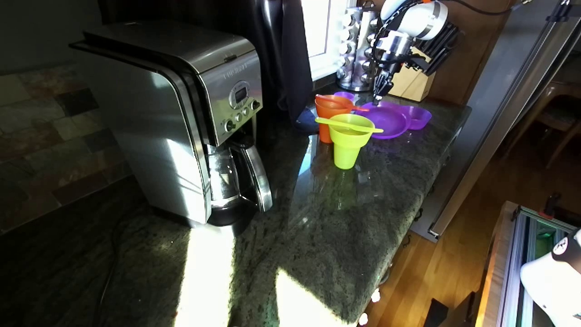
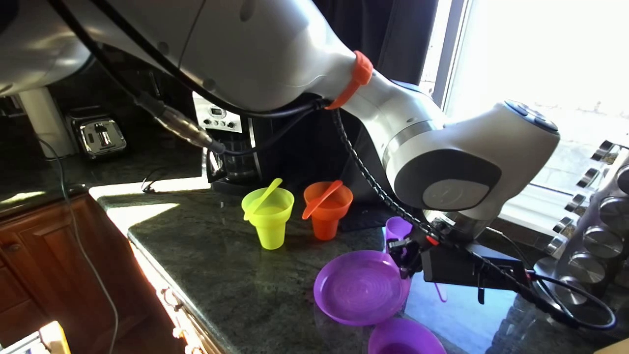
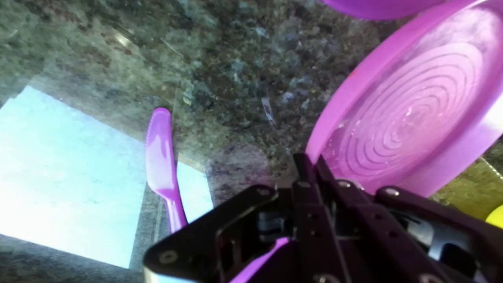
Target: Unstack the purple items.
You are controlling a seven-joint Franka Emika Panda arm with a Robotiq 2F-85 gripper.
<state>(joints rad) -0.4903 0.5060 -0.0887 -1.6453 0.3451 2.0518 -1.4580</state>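
Observation:
My gripper (image 3: 311,158) is shut on the near rim of a purple plate (image 3: 408,114), one fingertip on each side of it. In both exterior views the plate (image 2: 363,287) shows below the gripper (image 1: 377,101), and it looks tilted in the wrist view. A purple bowl (image 1: 418,117) stands close beside the plate; part of this bowl (image 2: 405,339) is cut off by the frame. Behind the gripper is a purple cup (image 2: 398,227). A purple knife (image 3: 161,153) lies on the counter, and another purple strip (image 3: 259,261) is mostly hidden by the gripper.
A yellow-green cup (image 1: 347,143) and an orange cup (image 2: 325,216), each with a utensil across its top, stand near the plate. A knife block (image 1: 411,81) and spice racks (image 1: 352,54) are close to the arm. The coffee maker (image 1: 168,113) sits farther along the counter.

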